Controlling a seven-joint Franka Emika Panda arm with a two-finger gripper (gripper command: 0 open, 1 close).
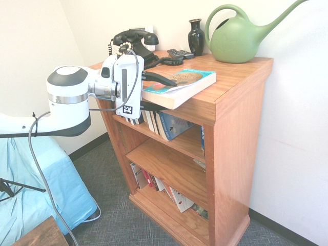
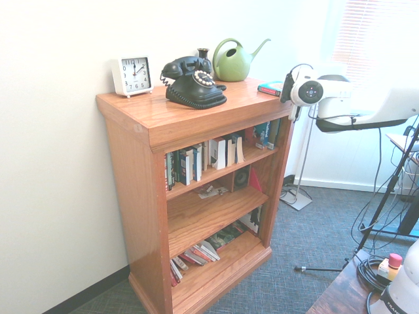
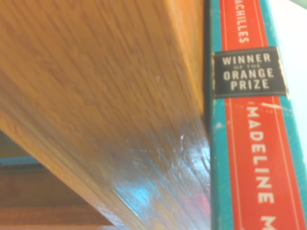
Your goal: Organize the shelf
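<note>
The shelf point(image 1: 236, 154) point(image 2: 144, 118) is a reddish-orange bookcase against the wall. A teal paperback book point(image 1: 179, 87) point(image 2: 270, 88) lies flat on its top, with one corner sticking out past the front edge. My gripper point(image 1: 164, 95) point(image 2: 283, 98) reaches in level from the side and straddles that corner. One dark finger point(image 1: 159, 79) lies over the cover and the other sits below it, still apart. The wrist view shows the book's red and teal spine point(image 3: 254, 143) against the shelf's wooden edge point(image 3: 96, 96).
On the top stand a black telephone point(image 1: 134, 41), a dark vase point(image 1: 196, 37), a green watering can point(image 1: 238, 36), a remote point(image 1: 179, 53) and a white clock point(image 2: 132, 75). Books point(image 2: 203, 160) fill the upper tier; others lie on the bottom tier point(image 2: 196, 255). Blue cloth point(image 1: 46, 179) is under the arm.
</note>
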